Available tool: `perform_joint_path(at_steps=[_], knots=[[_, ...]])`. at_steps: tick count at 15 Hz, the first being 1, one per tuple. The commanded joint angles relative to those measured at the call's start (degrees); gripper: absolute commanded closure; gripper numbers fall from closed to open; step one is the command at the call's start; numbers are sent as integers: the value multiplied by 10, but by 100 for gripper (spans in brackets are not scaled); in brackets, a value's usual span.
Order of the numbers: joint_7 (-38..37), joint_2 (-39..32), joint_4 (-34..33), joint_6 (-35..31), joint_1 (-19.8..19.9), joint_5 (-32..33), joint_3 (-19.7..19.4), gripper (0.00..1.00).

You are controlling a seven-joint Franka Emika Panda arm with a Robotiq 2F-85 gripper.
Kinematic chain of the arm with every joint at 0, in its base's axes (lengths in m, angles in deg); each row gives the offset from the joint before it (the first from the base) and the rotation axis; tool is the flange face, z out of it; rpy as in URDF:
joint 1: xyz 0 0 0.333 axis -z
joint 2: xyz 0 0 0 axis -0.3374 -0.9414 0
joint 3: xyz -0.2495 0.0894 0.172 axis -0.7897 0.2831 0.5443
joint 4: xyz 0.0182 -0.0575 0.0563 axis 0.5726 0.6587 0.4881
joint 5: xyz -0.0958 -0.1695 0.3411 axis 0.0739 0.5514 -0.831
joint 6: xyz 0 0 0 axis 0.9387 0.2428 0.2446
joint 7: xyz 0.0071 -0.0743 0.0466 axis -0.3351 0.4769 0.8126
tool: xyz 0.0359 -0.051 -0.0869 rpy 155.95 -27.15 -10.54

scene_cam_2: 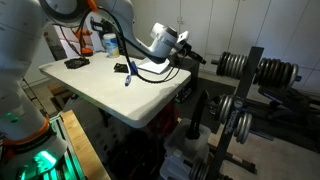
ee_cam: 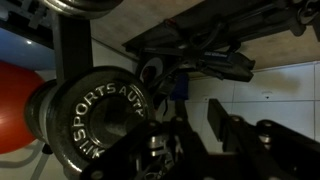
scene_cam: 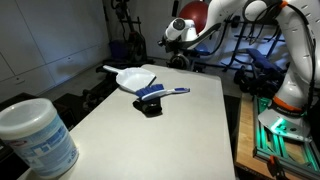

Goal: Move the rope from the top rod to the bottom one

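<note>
**Exterior view, table side.** A white table (scene_cam: 190, 120) fills the centre. A labelled tub (scene_cam: 35, 135) stands at 8 o'clock, and a white dustpan (scene_cam: 133, 75) and a blue brush (scene_cam: 165, 93) lie near the middle. The gripper (scene_cam: 180, 32) hangs beyond the far table edge at 12 o'clock, in front of a red ball (scene_cam: 197, 12). The rope cannot be made out here, and the jaw opening cannot be seen.

**Exterior view, rack side.** The arm reaches off the table towards 3 o'clock. This brings the gripper (scene_cam_2: 183, 42) near a weight rack (scene_cam_2: 250, 100) whose rods (scene_cam_2: 252, 66) carry plates at three heights. At this size the rope is too dark and small to pick out.

**Wrist view.** A lettered weight plate (ee_cam: 100, 115) lies at 8 o'clock. Just above centre a dark looped strand (ee_cam: 152, 72), probably the rope, hangs among black rack parts. Which rod bears it cannot be told. The gripper shows only as dark shapes at 6 o'clock, and the gap is lost in shadow, so whether the jaws stand wide or narrow cannot be judged, nor whether anything is held between them.

**Handling (judgement).** The rope should be light, limp and not fragile. It is likely to sag and swing once lifted and may snag on plates. The best hold is probably a pinch across the strand just below its rod, where the loop hangs free.
</note>
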Motion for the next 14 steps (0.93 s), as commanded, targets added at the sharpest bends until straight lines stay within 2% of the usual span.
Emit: perform_joint_path(at_steps=[1,7,8,9,10,11,14], knots=[[19,22,49,-6,4,-9,10,92],[55,35,100,2,11,-26,19,90],[62,39,109,3,13,-29,20,67],[72,43,117,4,16,-34,23,51],[88,48,127,4,21,-46,29,50],[101,53,137,8,24,-56,32,44],[140,67,159,10,31,-80,41,22]])
